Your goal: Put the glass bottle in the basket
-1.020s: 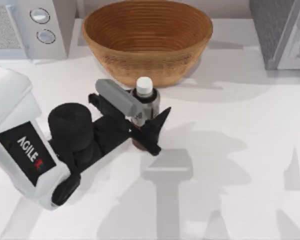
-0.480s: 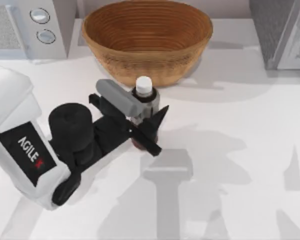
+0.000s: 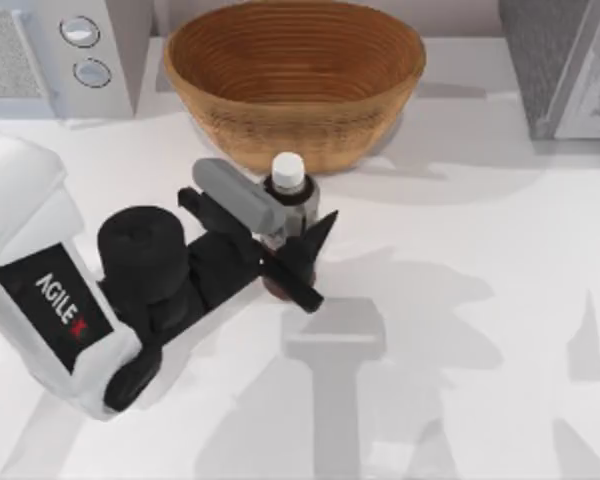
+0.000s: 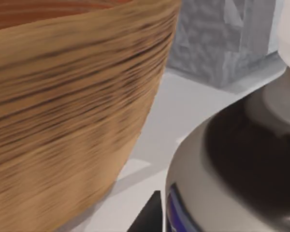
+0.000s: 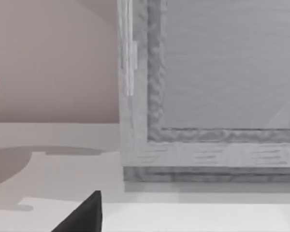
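1. The left gripper (image 3: 285, 232) stayed closed around the glass bottle (image 3: 289, 190), as half a second before.
2. The bottle stood upright, just in front of the basket (image 3: 295, 80), barely shifted.

basket (image 3: 295, 80) sits at the back of the table (image 3: 480, 300), about centre. glass bottle (image 3: 288, 205) stands upright just in front of it, near its front wall but apart. left gripper (image 3: 292, 240) comes in from the left side of the table, fingers either side of the bottle. microwave-like box (image 3: 55, 55) at back left, beside the basket. grey cabinet (image 3: 565, 65) at back right, well apart from the basket. Left wrist view: bottle (image 4: 241, 159) close up, basket wall (image 4: 72, 111) just beside it.
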Tool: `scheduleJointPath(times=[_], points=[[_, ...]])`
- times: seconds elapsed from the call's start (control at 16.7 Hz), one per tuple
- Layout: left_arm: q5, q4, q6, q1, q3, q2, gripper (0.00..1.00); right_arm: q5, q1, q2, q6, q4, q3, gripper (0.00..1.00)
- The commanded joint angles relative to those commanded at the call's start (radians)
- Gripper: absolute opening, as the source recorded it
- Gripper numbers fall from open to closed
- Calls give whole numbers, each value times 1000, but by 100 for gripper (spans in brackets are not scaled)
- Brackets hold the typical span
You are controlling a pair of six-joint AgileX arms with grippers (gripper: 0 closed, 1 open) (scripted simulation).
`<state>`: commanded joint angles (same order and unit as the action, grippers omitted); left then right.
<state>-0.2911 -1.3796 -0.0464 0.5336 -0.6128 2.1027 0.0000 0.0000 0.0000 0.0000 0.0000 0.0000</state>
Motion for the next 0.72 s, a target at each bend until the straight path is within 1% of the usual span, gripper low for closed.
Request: scheduleJointPath(times=[0.18,0.3,0.72], points=[[-12,38,-1,-13,22,-55,0,0,0,0,0,0,0,100],[-29,88,-3,-31,52,-137,0,0,0,0,0,0,0,100],[-116,355,-14,-125,208,-555,0,0,0,0,0,0,0,100]])
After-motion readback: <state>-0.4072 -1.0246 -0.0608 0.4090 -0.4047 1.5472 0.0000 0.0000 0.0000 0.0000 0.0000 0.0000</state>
